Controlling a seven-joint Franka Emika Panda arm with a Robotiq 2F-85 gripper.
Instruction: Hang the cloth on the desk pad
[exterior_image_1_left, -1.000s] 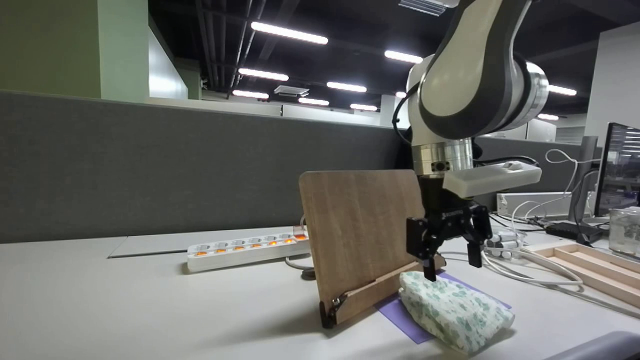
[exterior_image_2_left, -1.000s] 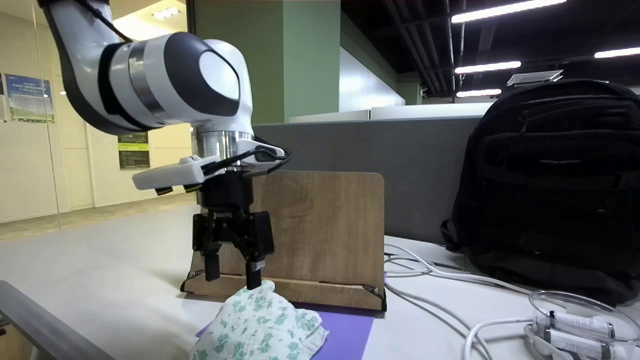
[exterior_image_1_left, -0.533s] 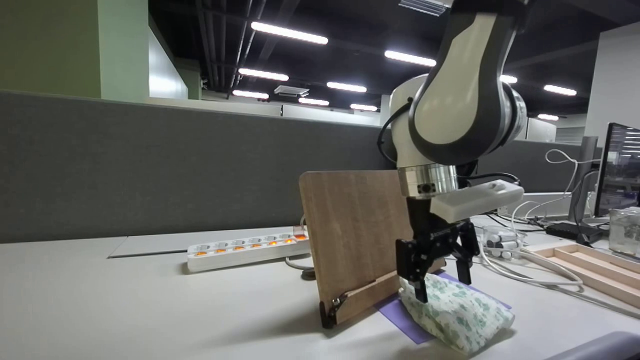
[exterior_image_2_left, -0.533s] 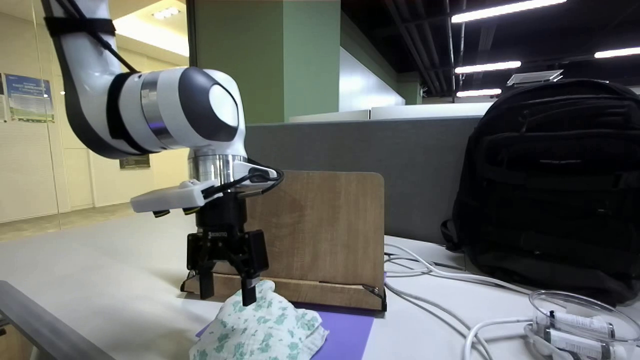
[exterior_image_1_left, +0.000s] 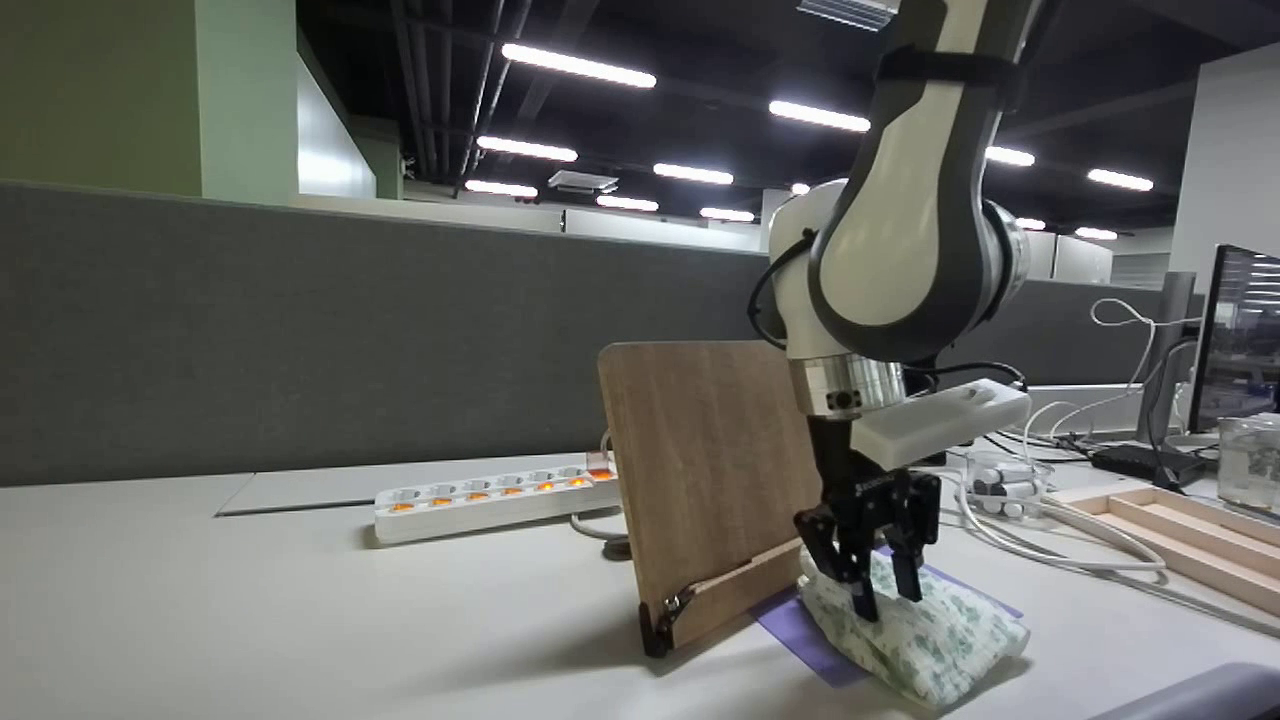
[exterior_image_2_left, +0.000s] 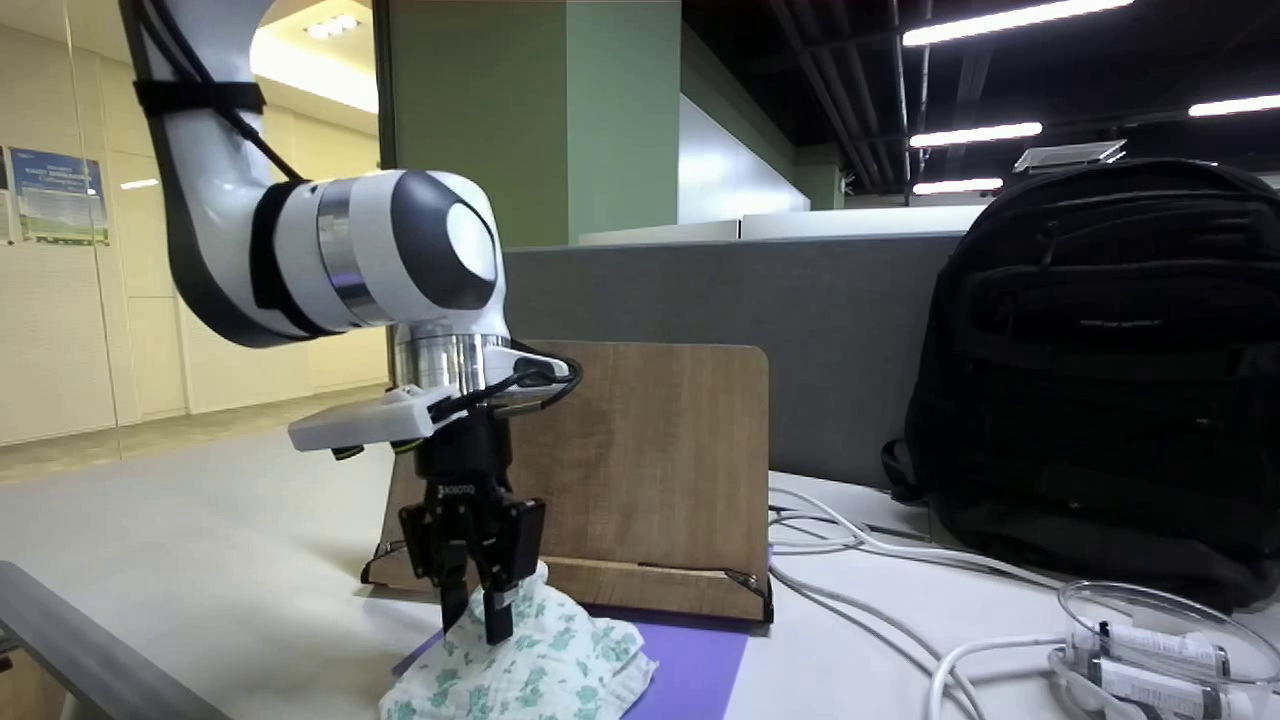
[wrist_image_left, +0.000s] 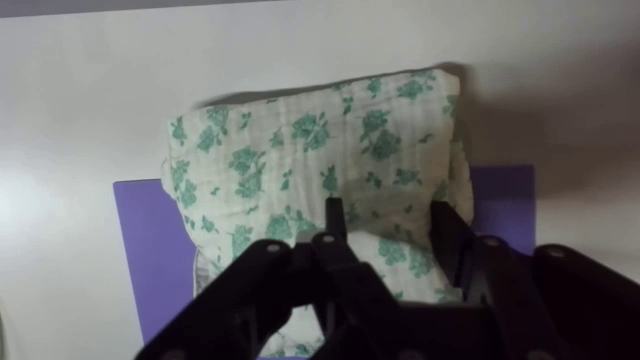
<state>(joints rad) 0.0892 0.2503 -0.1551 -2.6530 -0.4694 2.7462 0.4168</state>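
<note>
The cloth (exterior_image_1_left: 950, 645), pale with green flowers, lies rumpled over a purple sheet in both exterior views. It fills the middle of the wrist view, where its folded edge (wrist_image_left: 310, 100) is at the top. Behind it the desk pad (exterior_image_2_left: 640, 450), a brown wooden board, leans upright on its feet; it is outside the wrist view. My gripper (exterior_image_1_left: 888, 603) points down at the cloth, its fingers (wrist_image_left: 334, 212) part-way together with a clear gap. Cloth shows below and between the fingertips, not visibly pinched. Whether the tips touch it I cannot tell.
A purple sheet (wrist_image_left: 150, 260) lies flat under the cloth. Beside the board is a white power strip (exterior_image_1_left: 490, 505). White cables (exterior_image_2_left: 880, 540), a clear bowl (exterior_image_2_left: 1165, 650) with small bottles, a black backpack (exterior_image_2_left: 1100, 380) and a wooden tray (exterior_image_1_left: 1180, 540) also occupy the desk.
My gripper has come down from above the cloth to its surface, and its fingers have drawn closer together. The cloth and the board stay where they were.
</note>
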